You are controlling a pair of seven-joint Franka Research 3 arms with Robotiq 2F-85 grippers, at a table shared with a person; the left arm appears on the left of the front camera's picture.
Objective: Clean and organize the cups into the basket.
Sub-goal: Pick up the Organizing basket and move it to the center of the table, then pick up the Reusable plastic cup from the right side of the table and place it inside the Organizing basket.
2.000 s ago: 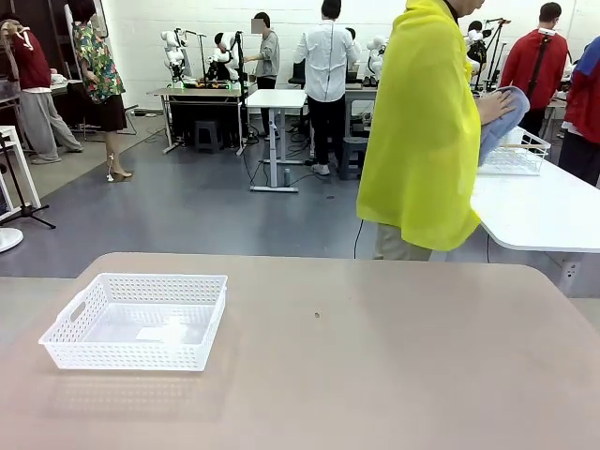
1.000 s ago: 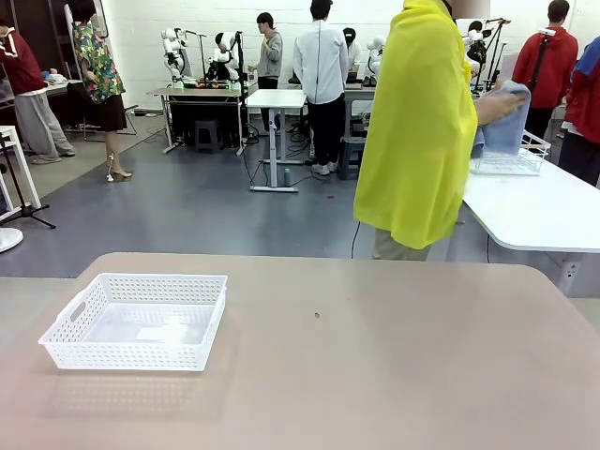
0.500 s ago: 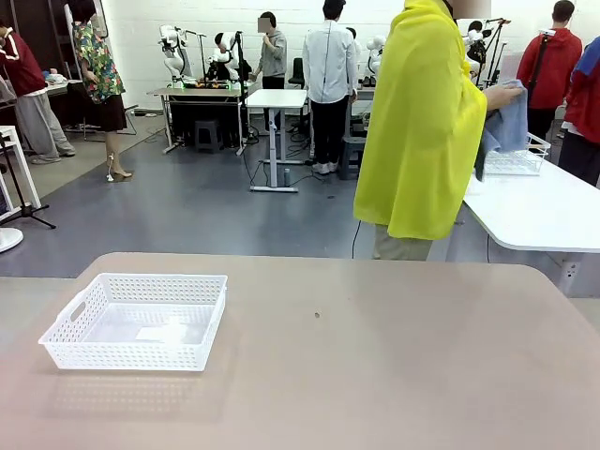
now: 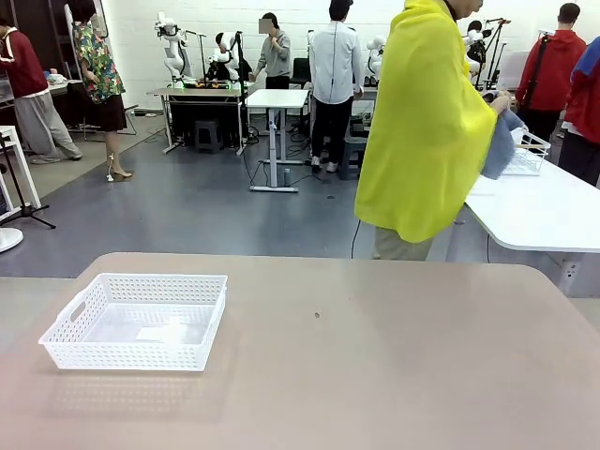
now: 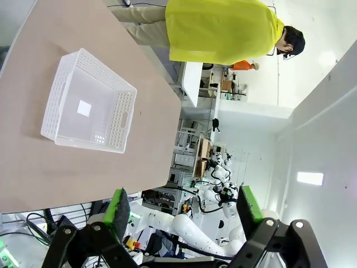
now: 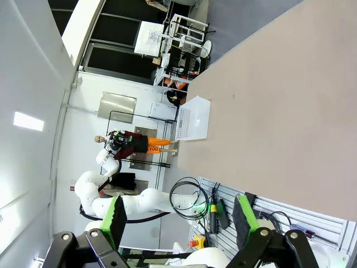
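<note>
The white lattice basket stands empty on the left part of the tan table. In the left wrist view the basket lies well beyond my left gripper, whose green-padded fingers stand wide apart with nothing between them. The right wrist view shows the basket small and far off, and my right gripper is open and holds nothing. The cups are out of view.
A person in a yellow cape stands past the table's far edge, turned to a white side table at the right, with a blue cloth in hand. A wire basket sits on that side table.
The person's hand with the blue cloth has stayed at about chest height. The basket has stayed put.
</note>
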